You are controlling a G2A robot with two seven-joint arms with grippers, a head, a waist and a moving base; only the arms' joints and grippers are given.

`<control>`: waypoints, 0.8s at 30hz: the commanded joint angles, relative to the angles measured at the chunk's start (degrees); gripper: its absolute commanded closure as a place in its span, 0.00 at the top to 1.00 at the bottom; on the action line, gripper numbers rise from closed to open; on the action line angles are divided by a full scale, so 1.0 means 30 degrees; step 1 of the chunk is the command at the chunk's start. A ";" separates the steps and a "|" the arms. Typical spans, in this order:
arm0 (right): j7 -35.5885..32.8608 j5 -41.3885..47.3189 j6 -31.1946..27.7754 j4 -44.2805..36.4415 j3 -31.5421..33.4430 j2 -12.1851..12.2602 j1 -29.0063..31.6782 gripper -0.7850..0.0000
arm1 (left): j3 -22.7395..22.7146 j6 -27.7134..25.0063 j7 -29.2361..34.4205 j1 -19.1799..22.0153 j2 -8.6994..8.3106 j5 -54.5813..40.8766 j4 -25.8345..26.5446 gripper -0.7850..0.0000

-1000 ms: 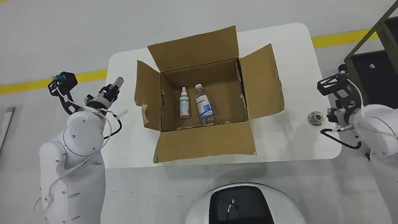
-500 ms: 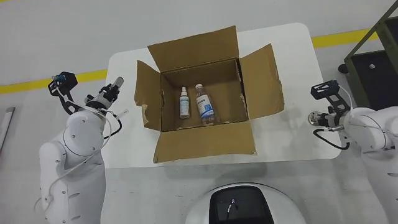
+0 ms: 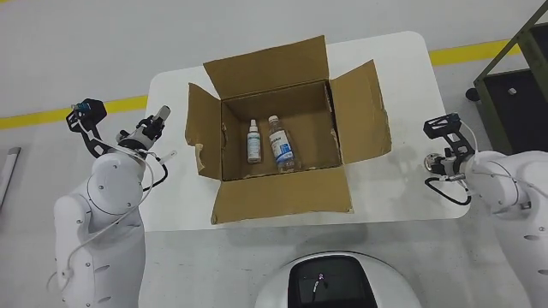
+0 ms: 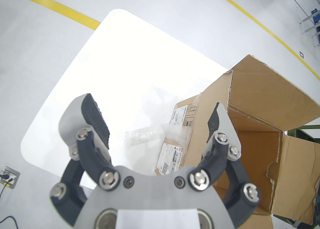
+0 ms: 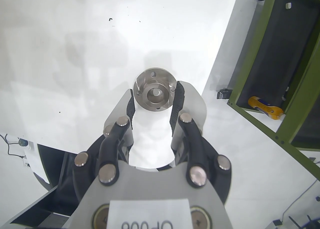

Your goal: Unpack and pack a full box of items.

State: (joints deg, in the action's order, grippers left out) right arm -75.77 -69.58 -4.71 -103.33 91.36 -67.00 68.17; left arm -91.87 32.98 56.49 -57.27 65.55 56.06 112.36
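Jaws of the right gripper (image 5: pixel 154 93) stand parted to about the width of a round metal flange (image 5: pixel 154 82) and sit one on each side of it. The pads look level with its rim, but whether they press on it cannot be told. The flange lies flat on the counter (image 3: pixel 394 60), directly between the jaws and close to the counter's edge. Well away from these jaws, toward the middle of the counter, the cardboard box (image 3: pixel 265 68) stands with all four flaps folded out. A spray bottle (image 3: pixel 253 141) and a clear bottle (image 3: pixel 281 144) lie side by side on its floor. Beyond the box, the left gripper (image 4: pixel 152 104) hangs off the far end of the counter with its jaws spread wide and empty. A crumpled piece of clear plastic wrap (image 4: pixel 145 136) lies ahead of them against the box's side. The step in hand appears to be picking up the flange for packing. The next move probably calls for closing squarely on the rim, lifting straight up, and carrying the flange over the nearest flap into the box.
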 commanded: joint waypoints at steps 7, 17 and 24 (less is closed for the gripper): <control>0.0296 0.0001 0.0095 0.0545 -0.0326 0.0057 -0.0333 0.44 | 0.0000 0.0000 0.0000 0.0000 0.0000 0.0000 0.0000 1.00; 0.0612 -0.0106 0.0182 0.1154 -0.0695 0.0130 -0.0500 0.39 | 0.0000 0.0000 0.0000 0.0000 0.0000 0.0000 0.0000 1.00; 0.0776 -0.0092 0.0190 0.1241 -0.0783 0.0192 -0.0516 0.39 | 0.0000 0.0000 0.0000 0.0000 0.0000 0.0000 0.0000 1.00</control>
State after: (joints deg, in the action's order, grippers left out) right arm -73.54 -69.85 -4.10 -99.75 89.08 -66.44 66.62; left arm -91.87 32.98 56.49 -57.27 65.55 56.06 112.36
